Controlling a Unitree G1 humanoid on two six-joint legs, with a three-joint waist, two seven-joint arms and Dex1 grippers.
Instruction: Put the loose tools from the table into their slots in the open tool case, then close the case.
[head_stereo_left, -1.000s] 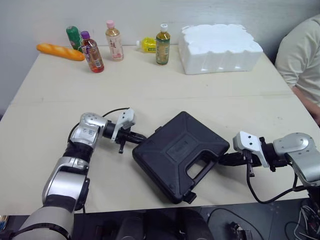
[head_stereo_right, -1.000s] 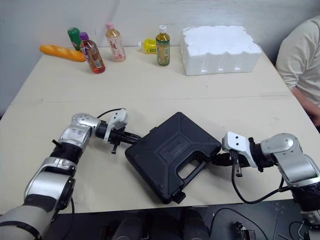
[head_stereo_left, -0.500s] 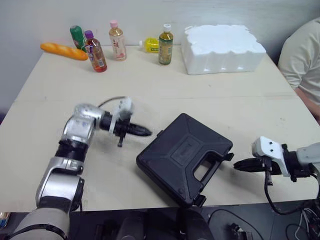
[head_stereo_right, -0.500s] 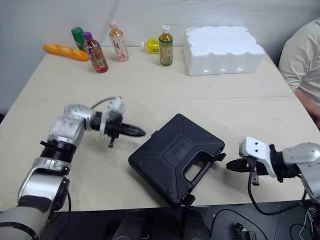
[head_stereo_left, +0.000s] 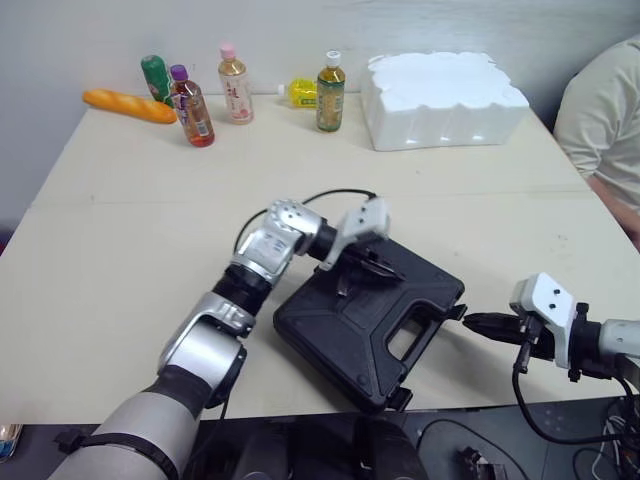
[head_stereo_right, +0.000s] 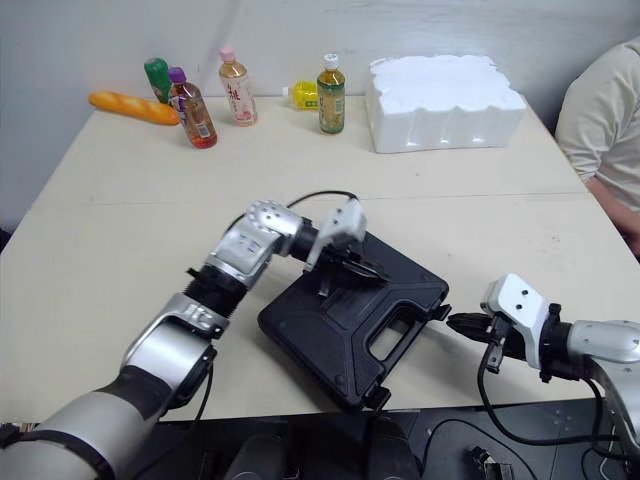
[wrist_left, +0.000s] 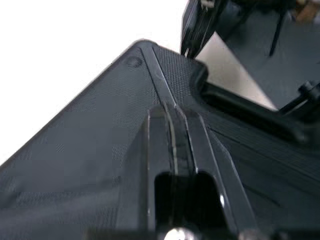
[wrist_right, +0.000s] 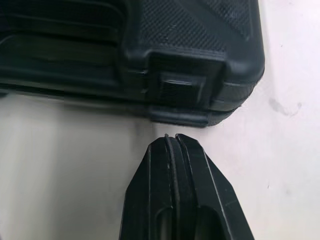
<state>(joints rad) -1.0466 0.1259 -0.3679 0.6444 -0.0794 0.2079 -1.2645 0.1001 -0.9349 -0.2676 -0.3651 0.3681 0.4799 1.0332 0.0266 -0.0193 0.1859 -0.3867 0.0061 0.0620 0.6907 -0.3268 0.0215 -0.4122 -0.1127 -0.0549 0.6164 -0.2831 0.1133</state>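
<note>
A black tool case (head_stereo_left: 370, 320) is sitting shut on the counter (head_stereo_left: 130, 250), low in the frame's centre. Its lid is showing a pebbled texture, raised ribs and a handle cut-out. Its long axis is running from lower left to upper right, with the handle edge facing the lower right. The left claw (head_stereo_left: 390, 270) is hanging over the lid's upper part, fingers pressed together. At the lower right, the right claw (head_stereo_left: 470, 321) is pointing its closed fingers at a latch (wrist_right: 177, 85) on the case's edge, just short of touching it.
</note>
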